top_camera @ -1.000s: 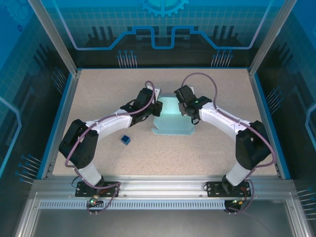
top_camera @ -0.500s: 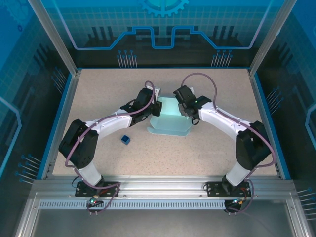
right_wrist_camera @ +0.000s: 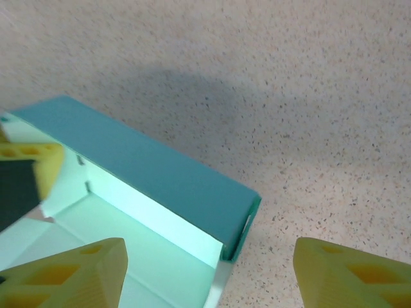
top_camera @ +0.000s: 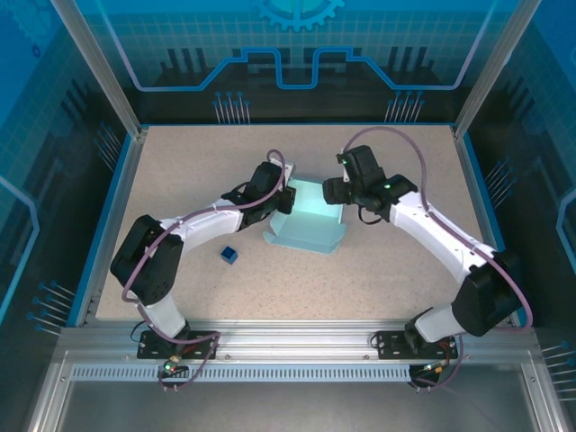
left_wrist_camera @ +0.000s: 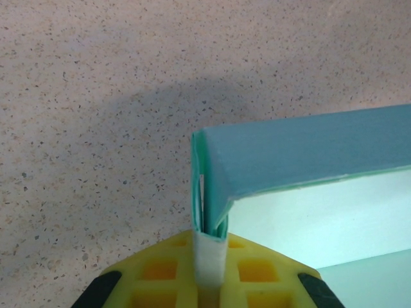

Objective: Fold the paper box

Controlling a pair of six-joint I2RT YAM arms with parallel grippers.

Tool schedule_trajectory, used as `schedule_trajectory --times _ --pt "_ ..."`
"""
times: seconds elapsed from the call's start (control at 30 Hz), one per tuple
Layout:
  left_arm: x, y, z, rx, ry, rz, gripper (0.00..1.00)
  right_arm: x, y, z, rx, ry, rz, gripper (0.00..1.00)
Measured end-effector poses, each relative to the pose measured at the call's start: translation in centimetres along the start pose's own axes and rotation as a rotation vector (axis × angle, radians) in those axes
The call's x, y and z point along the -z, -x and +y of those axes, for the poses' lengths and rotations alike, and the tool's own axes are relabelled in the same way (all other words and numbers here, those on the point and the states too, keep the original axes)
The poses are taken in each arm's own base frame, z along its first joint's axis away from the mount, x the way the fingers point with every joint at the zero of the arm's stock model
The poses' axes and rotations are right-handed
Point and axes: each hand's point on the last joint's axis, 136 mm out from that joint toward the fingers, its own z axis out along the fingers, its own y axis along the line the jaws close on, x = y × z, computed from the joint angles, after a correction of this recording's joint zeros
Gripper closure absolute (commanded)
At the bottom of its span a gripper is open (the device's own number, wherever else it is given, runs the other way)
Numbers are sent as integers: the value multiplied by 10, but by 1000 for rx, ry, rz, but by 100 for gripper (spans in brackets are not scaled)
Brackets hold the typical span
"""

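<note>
My left gripper (left_wrist_camera: 210, 250) pinches the upright wall at 9 o'clock on the paper box (top_camera: 306, 225); my right gripper (top_camera: 337, 191) hangs spread and empty at its 2 o'clock. Sitting in the middle of the table (top_camera: 189, 162), the card looks light and crease-prone, so I'd grip wall edges near folds.

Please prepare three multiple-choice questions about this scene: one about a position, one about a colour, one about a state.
1. Where does the small cube lie, relative to the paper box?
A) inside it
B) on the table, to its left
C) on top of it

2. What colour is the paper box?
A) pale blue
B) red
C) black

3. How is the right hand?
A) shut on the box
B) shut on the cube
C) open, holding nothing

Answers: B, the top view shows the cube apart from the box; A, the card looks pale blue from above; C, its yellow fingers stand wide apart.
</note>
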Motion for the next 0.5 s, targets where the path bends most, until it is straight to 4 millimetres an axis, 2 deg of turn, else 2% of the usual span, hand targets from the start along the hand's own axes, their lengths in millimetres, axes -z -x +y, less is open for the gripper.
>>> schedule_trajectory --times 0.17,0.27,0.37,0.5 --pt "-10 -12 1 -49 8 77 97 21 15 -23 -19 9 -57 29" --pt "-9 -19 0 -90 -2 128 97 23 8 -34 -26 22 -44 29" --pt "-10 -24 -3 -133 -38 209 95 17 -5 -33 -23 66 5 29" --pt "-11 -29 -2 -173 -88 318 95 5 -18 -22 -19 135 67 30"
